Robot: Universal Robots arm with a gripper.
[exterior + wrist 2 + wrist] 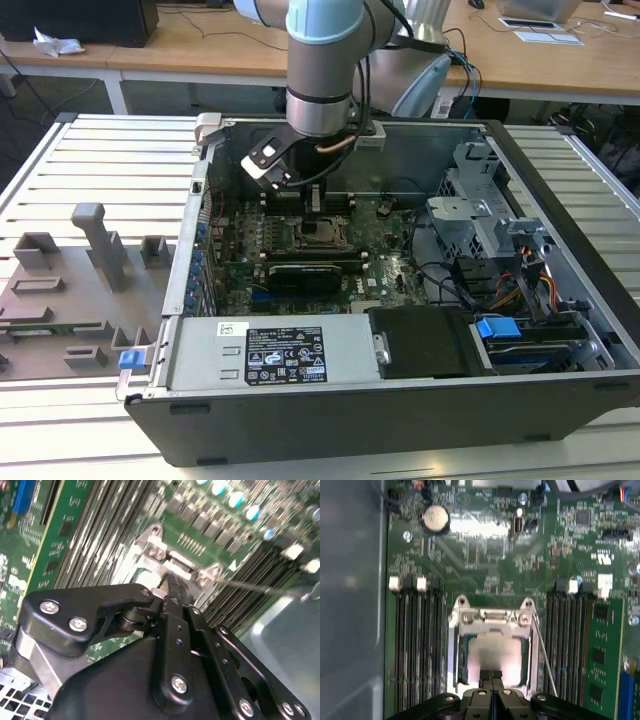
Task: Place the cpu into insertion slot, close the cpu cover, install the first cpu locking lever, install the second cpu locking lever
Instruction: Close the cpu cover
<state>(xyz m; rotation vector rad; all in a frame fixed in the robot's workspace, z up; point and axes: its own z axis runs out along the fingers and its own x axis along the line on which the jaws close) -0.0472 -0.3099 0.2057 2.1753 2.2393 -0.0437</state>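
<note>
**Finishes as seen**
Claw (490,676): matt black, with bright steel screw heads (179,683).
cpu cover (492,622): bare silver metal, shiny, catching glare.
cpu (495,652): smooth grey metal top, satin.
Lever (544,660): thin polished wire.
Motherboard (490,565): green, slight gloss.
Case wall (420,150): dull grey sheet metal.
Table (100,160): ribbed pale metal slats.

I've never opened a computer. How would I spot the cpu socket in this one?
In the open case, find the green motherboard on its floor. Between two banks of long dark memory slots sits the cpu socket, under the gripper: square and silver-framed, where its neighbours are narrow strips.
</note>
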